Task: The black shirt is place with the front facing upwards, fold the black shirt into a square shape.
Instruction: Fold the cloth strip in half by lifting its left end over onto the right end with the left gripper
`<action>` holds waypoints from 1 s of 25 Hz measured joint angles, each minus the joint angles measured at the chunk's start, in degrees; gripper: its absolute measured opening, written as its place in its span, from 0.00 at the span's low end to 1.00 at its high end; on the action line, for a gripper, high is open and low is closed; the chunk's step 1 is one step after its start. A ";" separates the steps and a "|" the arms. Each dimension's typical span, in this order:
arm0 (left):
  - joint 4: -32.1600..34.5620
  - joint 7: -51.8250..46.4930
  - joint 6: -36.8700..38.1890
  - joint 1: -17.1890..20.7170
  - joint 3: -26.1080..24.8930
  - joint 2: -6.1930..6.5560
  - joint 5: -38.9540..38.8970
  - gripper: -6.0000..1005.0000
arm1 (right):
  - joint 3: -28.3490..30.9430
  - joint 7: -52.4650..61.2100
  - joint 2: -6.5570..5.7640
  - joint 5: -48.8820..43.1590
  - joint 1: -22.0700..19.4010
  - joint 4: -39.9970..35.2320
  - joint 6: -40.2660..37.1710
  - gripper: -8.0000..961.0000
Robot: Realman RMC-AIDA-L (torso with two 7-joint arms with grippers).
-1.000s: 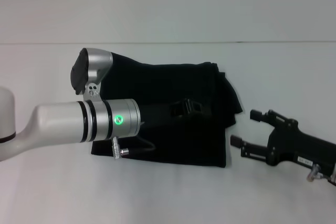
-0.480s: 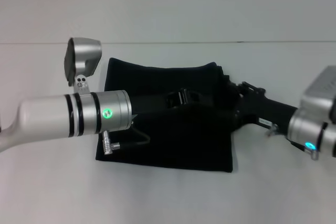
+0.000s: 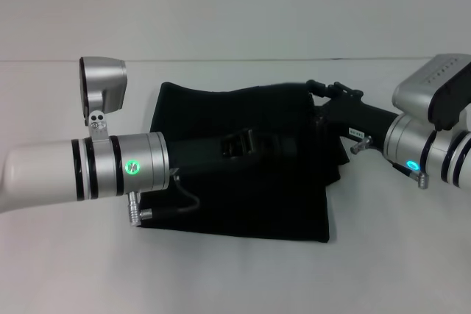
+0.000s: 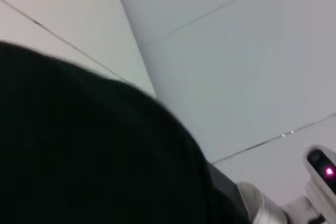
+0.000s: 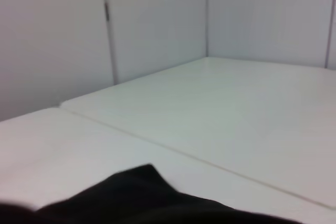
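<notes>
Both end effectors over folded black shirt [image 3: 243,174]: left [image 3: 246,145] mid-cloth, right [image 3: 324,92] far corner

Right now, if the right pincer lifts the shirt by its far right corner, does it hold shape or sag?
Probably sags: the shirt is in soft layers, partly held up by the left pincer, with a rumpled right edge. Likely light, since it's thin cloth. It may unfold or slide on the smooth table; the left pincer is over its middle, the right pincer at the corner.
</notes>
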 joint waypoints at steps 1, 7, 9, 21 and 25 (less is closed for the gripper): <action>0.03 0.17 0.43 0.09 0.09 0.02 0.06 0.03 | 0.00 -0.01 0.00 0.48 0.06 -0.10 0.07 0.99; -0.38 0.58 1.01 0.81 1.25 0.05 0.82 0.03 | 0.00 -0.29 -0.31 3.05 -0.78 -0.48 0.17 0.98; -0.47 0.73 1.02 0.87 1.89 -0.03 0.93 0.03 | 0.06 -0.46 -0.38 3.41 -1.37 -0.80 0.24 0.98; -5.59 2.47 -4.83 0.39 5.20 -0.61 1.18 0.03 | 1.73 -0.61 -0.61 4.58 -4.04 -2.75 0.85 0.99; -6.47 3.05 -6.47 0.62 5.42 -0.64 0.88 0.03 | 3.74 -0.62 -0.63 4.58 -5.14 -3.33 0.88 0.99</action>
